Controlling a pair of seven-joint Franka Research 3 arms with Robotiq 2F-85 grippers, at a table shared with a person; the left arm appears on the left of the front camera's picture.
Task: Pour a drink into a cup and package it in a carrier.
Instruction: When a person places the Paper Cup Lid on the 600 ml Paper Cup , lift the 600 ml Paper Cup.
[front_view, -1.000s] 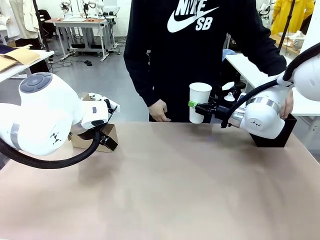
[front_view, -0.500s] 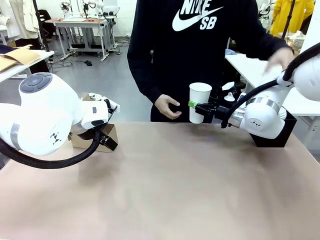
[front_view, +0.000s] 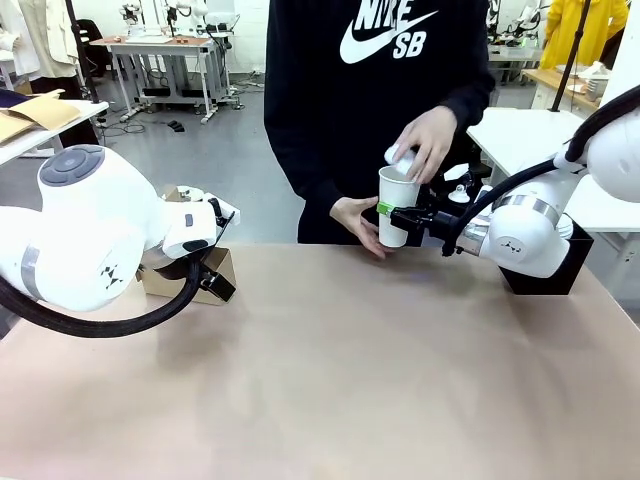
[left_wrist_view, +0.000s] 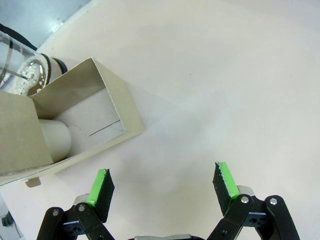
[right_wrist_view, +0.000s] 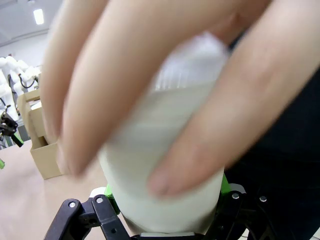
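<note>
beige tabletop (front_view: 350, 380) fills the near ground, with grey workshop floor and other benches behind it. a person in a black printed hoodie (front_view: 380, 100) stands at the far edge, facing the robot. the white left arm (front_view: 80, 240) bulks over the left edge, and the white right arm (front_view: 520, 235) reaches in from the right towards the middle of the far edge. an open black square box (front_view: 560, 272) sits by the far right corner, partly behind the right arm. a small brown cardboard carrier (left_wrist_view: 120, 105) stands near the far left corner, with the glass and metal press jug (left_wrist_view: 20, 65) just beyond it. the left gripper (left_wrist_view: 162, 182) hangs over bare table just beside the carrier, its green-padded fingers wide apart and holding nothing. the right gripper (front_view: 395, 212) is clamped on the lower half of the tall white paper cup (front_view: 398, 205), which is upright and clear of the table, above its far edge. one hand of the person (front_view: 428, 140) is over the cup's rim, holding a white plastic lid (front_view: 400, 155) at the mouth; whether the lid is seated cannot be told. the person's other hand (front_view: 358, 222) is at the cup's lower side, beside the gripper. in the right wrist view the fingers (right_wrist_view: 150, 75) are blurred across the cup.
</note>
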